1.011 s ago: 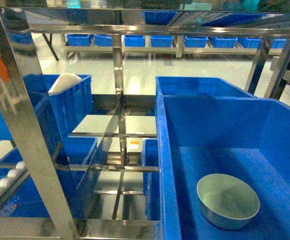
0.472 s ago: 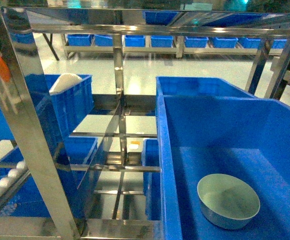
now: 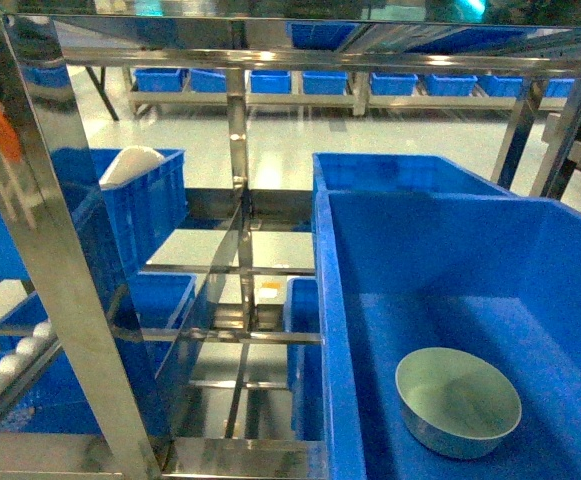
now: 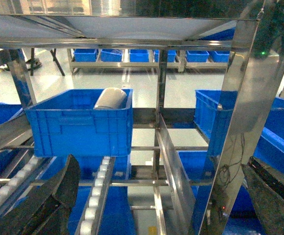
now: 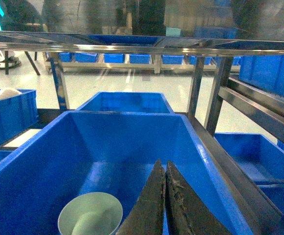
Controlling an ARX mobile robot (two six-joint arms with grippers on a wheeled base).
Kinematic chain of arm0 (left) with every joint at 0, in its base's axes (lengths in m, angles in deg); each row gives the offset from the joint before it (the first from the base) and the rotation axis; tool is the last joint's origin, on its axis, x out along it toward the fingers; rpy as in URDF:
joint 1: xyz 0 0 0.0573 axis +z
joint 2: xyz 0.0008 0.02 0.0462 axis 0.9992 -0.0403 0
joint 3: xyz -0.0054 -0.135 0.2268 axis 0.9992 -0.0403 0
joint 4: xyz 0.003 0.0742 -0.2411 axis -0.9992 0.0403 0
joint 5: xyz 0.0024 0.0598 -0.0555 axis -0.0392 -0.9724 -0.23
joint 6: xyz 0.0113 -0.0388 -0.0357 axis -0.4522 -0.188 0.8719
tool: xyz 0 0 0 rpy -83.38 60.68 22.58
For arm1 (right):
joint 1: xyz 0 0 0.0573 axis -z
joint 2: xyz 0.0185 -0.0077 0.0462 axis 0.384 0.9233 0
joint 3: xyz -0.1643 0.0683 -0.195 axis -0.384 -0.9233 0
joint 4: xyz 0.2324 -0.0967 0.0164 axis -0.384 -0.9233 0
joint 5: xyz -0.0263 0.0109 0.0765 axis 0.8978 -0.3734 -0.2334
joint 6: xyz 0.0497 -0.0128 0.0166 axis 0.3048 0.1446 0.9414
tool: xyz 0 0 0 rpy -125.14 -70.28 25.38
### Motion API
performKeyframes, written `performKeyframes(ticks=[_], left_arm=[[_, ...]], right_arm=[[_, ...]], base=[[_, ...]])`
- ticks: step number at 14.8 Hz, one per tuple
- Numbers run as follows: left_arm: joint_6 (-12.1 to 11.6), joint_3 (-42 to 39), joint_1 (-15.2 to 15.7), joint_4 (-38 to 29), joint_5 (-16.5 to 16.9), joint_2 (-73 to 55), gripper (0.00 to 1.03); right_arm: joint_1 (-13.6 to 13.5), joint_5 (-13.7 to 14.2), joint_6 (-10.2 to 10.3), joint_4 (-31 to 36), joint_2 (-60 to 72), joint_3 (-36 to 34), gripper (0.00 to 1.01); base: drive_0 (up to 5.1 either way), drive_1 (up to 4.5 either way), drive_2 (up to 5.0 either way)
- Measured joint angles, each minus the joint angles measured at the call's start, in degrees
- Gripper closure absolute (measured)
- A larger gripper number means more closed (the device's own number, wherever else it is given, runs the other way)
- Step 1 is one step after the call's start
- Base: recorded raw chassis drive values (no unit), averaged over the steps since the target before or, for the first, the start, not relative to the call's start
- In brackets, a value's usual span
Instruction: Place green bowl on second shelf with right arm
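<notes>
I see the green bowl sitting upright on the floor of the big blue crate on the 2nd shelf, at approx 5 o'clock in head view. Right pincer hangs back, out of the crate, at the bowl's 3 o'clock in wrist view, fingers pressed together w/ nothing between them. Left pincer is spread wide, empty. Looks placed to me; to finish well I'd keep the right arm back, clear of the crate wall, w/o nudging the bowl. No readable labels or brands anywhere.
</notes>
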Motion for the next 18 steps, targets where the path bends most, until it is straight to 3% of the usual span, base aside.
performKeyframes(ticks=[8,10,13,14,16,18], left_arm=[[0.0,0.0,0.0,0.0,0.0,0.0,0.05],[0.0,0.0,0.0,0.0,0.0,0.0,0.05],[0.0,0.0,0.0,0.0,0.0,0.0,0.05],[0.0,0.0,0.0,0.1,0.0,0.0,0.05],[0.0,0.0,0.0,0.0,0.0,0.0,0.05],[0.0,0.0,0.0,0.0,0.0,0.0,0.05]], right_arm=[[0.0,0.0,0.0,-10.0,-10.0,0.0,0.99],[0.0,-0.2,0.0,-20.9,-18.1,0.0,0.99],[0.0,-0.2,0.0,-20.7,-20.0,0.0,0.98],[0.0,-0.2,0.0,-20.6,-20.0,0.0,0.86],[0.0,-0.2,0.0,-20.6,-20.0,0.0,0.73],[0.0,-0.2,0.0,-20.6,-20.0,0.0,0.49]], base=[[0.0,0.0,0.0],[0.0,0.0,0.0],[0.0,0.0,0.0],[0.0,0.0,0.0],[0.0,0.0,0.0],[0.0,0.0,0.0]])
